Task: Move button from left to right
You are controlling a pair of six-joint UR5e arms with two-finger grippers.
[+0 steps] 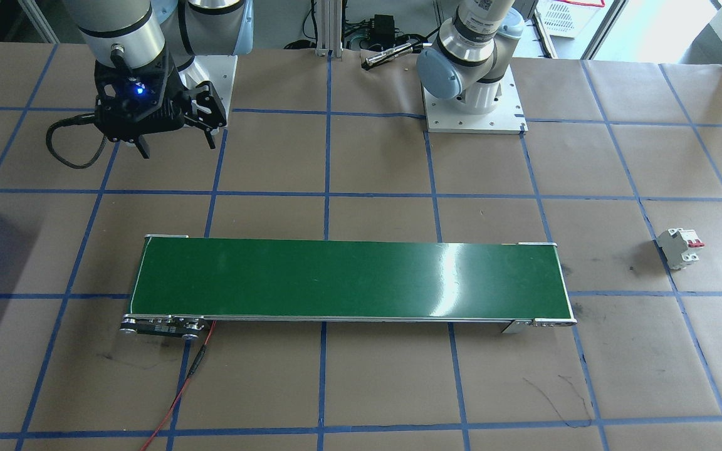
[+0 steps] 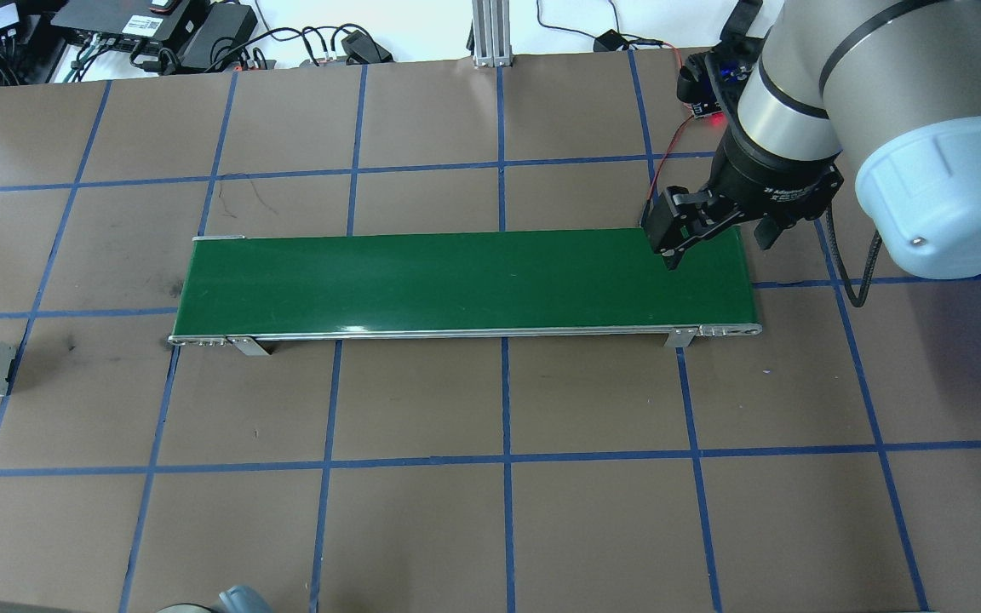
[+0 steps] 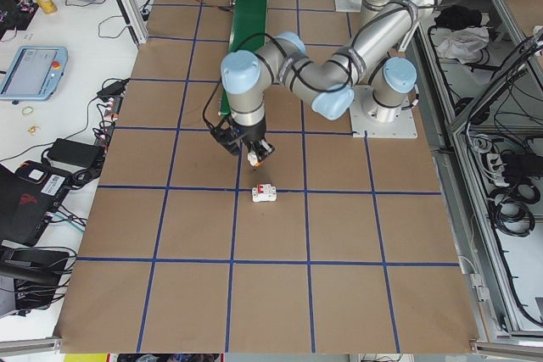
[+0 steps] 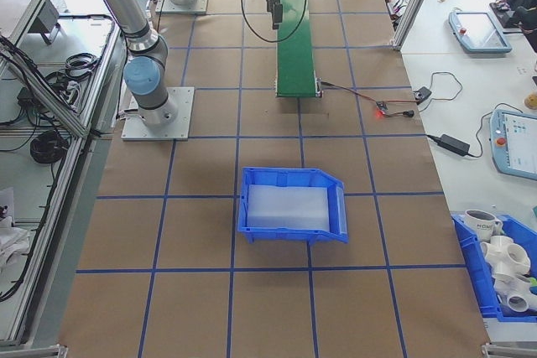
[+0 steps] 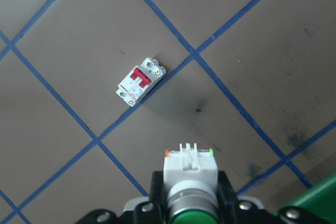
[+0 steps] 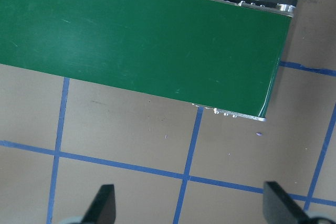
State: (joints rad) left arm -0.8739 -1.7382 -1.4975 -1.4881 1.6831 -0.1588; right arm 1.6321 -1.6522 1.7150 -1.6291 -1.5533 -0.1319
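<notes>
Left gripper (image 5: 191,192): fingers (image 5: 227,192) closed on the button (image 5: 191,177), green cap toward the wrist camera, white body and base block pointing down at the counter (image 5: 252,40). Button is held clear of the surface, at the counter's left end. A white circuit breaker (image 5: 140,82) with red levers lies on the brown paper near a blue tape crossing, apart from the button.

Right gripper (image 6: 186,211): fingers (image 6: 103,203) spread wide, nothing between them, hanging above the counter just beside the right end of the green conveyor belt (image 6: 142,45). Blue bin (image 4: 292,204) sits further right.
</notes>
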